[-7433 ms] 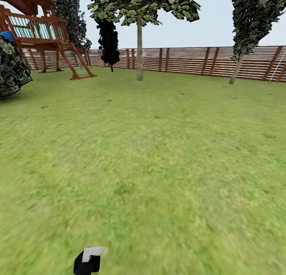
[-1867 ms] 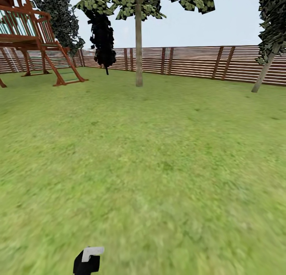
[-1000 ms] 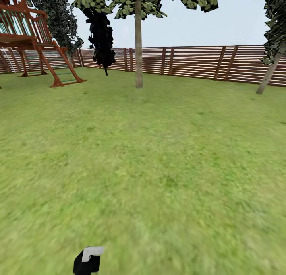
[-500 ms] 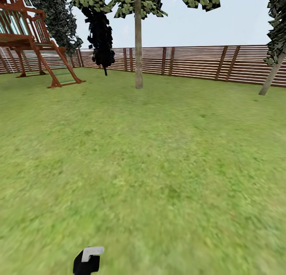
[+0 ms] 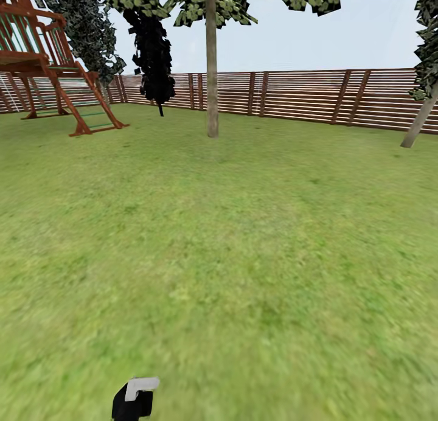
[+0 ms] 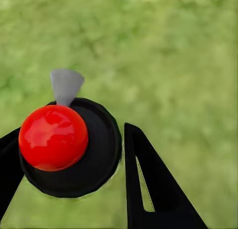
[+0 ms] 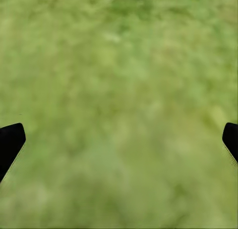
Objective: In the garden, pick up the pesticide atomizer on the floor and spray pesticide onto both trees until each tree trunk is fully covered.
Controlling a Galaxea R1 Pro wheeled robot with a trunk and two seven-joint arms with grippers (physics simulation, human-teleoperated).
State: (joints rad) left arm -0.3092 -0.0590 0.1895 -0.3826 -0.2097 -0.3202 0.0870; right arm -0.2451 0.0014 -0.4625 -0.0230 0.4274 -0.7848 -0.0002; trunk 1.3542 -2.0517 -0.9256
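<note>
The pesticide atomizer, with a red ball top, black round body and grey nozzle, sits between the two black fingers of my left gripper, which is shut on it above the grass. Its black and pale top pokes up at the head view's lower edge as the atomizer. Ahead across the lawn stands a tree with a straight pale tree trunk. A second tree leans at the far right, its trunk thin in view. My right gripper is open over bare grass, fingertips wide apart.
A brown slatted fence closes the lawn behind the trees. A red-brown wooden play tower with a ladder stands at the back left, with a dark narrow tree beside it. Open grass lies between me and the trunk.
The whole head view has shifted: the play tower and leaning tree slid outward and the middle trunk looks slightly nearer, so the camera has moved. The atomizer stays in the left gripper.
</note>
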